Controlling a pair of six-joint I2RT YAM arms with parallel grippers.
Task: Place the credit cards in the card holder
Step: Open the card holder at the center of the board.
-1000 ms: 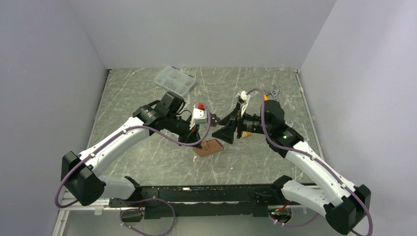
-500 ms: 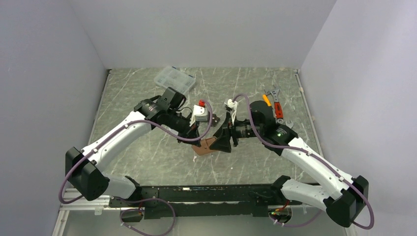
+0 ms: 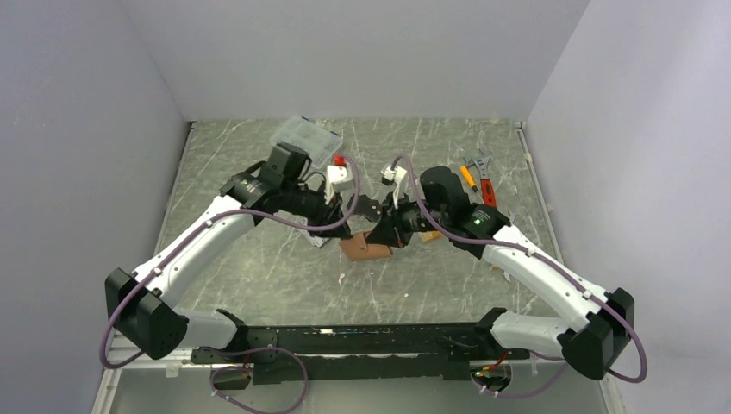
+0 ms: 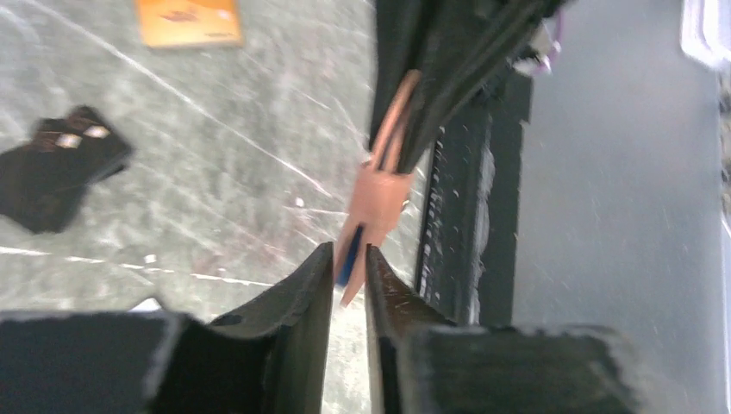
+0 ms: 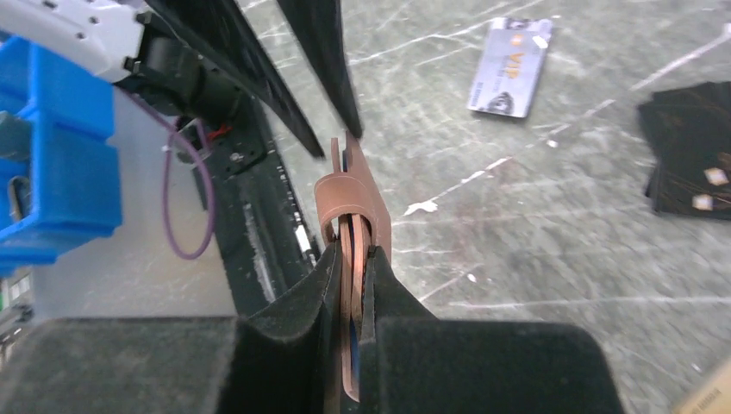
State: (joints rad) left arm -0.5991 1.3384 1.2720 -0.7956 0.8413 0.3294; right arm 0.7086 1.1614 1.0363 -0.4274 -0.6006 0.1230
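The pinkish-brown card holder (image 3: 365, 248) stands on edge well above the table, and my right gripper (image 3: 385, 237) is shut on it. In the right wrist view the card holder (image 5: 349, 203) sticks out past the right gripper (image 5: 349, 259), showing a blue lining. My left gripper (image 4: 349, 252) is open by a narrow gap, its tips at the card holder's (image 4: 379, 194) free end without clamping it. On the table lie a silver-grey credit card (image 5: 510, 67), a black one (image 5: 694, 164) and an orange-gold one (image 4: 188, 21).
A clear plastic compartment box (image 3: 306, 138) sits at the back left. A wrench and a screwdriver (image 3: 478, 177) lie at the back right. The black front rail (image 3: 345, 341) runs along the near edge, well clear of both grippers.
My right gripper has moved down slightly and shut on the card holder, holding it on edge. My left gripper has let go, opened slightly and moved a little back and up.
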